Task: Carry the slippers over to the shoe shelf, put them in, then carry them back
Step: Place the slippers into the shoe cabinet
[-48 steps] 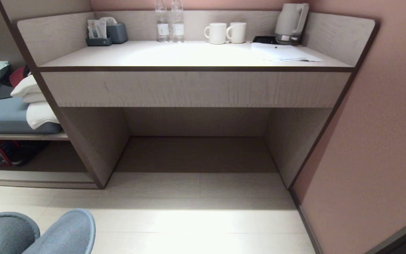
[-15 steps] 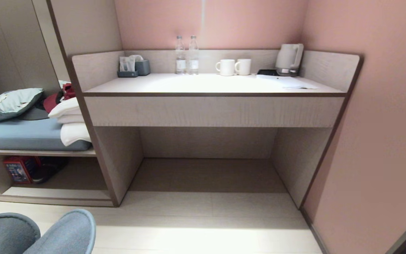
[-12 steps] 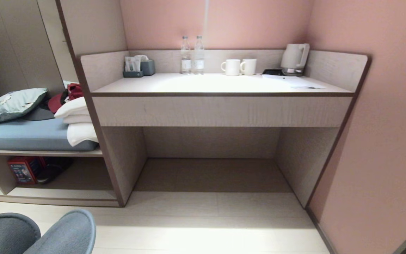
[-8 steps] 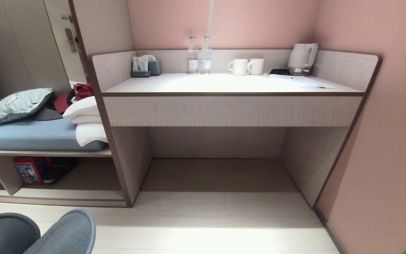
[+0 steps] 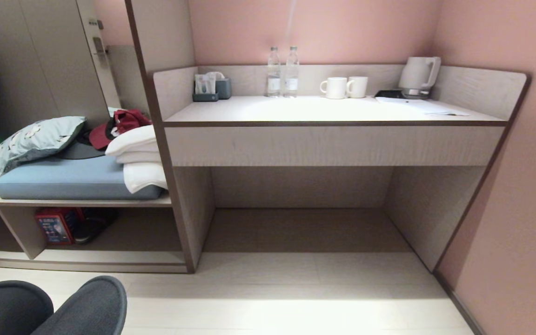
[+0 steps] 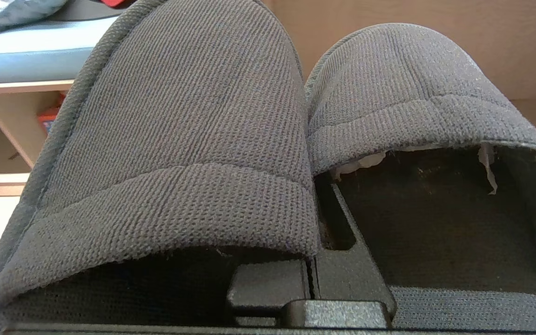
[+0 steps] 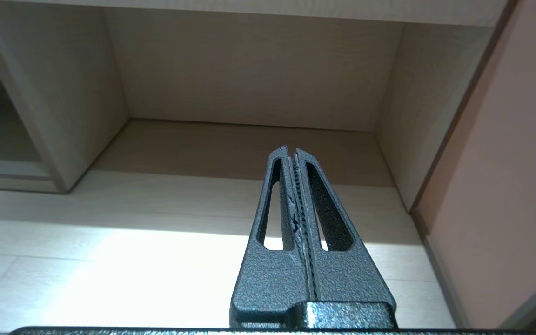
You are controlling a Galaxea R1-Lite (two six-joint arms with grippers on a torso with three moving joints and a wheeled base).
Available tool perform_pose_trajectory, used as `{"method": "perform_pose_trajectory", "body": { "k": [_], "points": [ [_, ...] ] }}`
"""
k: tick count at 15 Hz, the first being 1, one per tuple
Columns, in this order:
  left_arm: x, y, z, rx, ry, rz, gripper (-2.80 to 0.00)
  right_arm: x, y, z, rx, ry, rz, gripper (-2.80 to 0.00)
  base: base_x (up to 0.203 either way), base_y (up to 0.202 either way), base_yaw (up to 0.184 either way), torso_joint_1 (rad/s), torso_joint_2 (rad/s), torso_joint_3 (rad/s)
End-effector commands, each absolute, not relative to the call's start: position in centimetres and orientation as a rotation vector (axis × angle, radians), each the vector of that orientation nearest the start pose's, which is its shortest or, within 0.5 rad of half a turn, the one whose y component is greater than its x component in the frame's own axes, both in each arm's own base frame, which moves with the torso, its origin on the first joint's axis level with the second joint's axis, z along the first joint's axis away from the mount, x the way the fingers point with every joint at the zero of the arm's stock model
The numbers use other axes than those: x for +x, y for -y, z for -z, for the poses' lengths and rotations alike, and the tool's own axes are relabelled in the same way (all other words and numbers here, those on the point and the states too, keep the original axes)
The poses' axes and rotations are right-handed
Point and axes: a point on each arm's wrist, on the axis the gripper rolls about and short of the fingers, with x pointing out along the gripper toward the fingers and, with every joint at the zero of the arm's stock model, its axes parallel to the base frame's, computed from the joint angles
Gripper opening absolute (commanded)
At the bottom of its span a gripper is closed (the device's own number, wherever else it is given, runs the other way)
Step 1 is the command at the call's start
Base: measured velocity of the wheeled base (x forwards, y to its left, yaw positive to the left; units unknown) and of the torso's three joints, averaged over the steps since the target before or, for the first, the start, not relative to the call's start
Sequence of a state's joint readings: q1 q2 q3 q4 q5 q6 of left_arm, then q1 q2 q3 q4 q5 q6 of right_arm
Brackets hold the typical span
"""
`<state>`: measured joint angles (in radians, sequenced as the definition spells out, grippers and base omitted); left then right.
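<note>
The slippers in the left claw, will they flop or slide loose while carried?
The slippers are thin knitted fabric with flat soles, so probably light and floppy. The left claw pinches both together; the toes may sag, but the textured weave likely resists slipping.

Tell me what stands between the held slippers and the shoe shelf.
Nothing visible on the floor blocks the way. The slippers, clamped in the left gripper, sit in front of the shoe shelf. Inside it, a red box and a dark item beside it fill its left part; the right part looks free.
</note>
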<state>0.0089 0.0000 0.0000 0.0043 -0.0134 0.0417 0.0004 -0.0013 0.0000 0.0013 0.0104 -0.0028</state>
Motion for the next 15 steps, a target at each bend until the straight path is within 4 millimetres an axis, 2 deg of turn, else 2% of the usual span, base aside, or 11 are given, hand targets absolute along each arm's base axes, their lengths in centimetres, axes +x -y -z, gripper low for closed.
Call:
{"method": "perform_pose_trajectory", "body": {
  "k": [1, 15],
  "points": [
    [-2.28, 0.05, -7.5, 0.043, -0.005, 0.005, -2.8, -2.28, -0.03, -7.53, -0.003, -0.001, -0.012, -2.8, 0.0, 0.194, -0.001, 0.007, 0.0, -0.002],
    [-2.28, 0.05, -7.5, 0.043, -0.005, 0.005, -2.8, -2.29, -0.03, -7.53, -0.003, 0.0, -0.012, -2.8, 0.0, 0.195, -0.002, 0.003, 0.0, 0.002]
  ]
}}
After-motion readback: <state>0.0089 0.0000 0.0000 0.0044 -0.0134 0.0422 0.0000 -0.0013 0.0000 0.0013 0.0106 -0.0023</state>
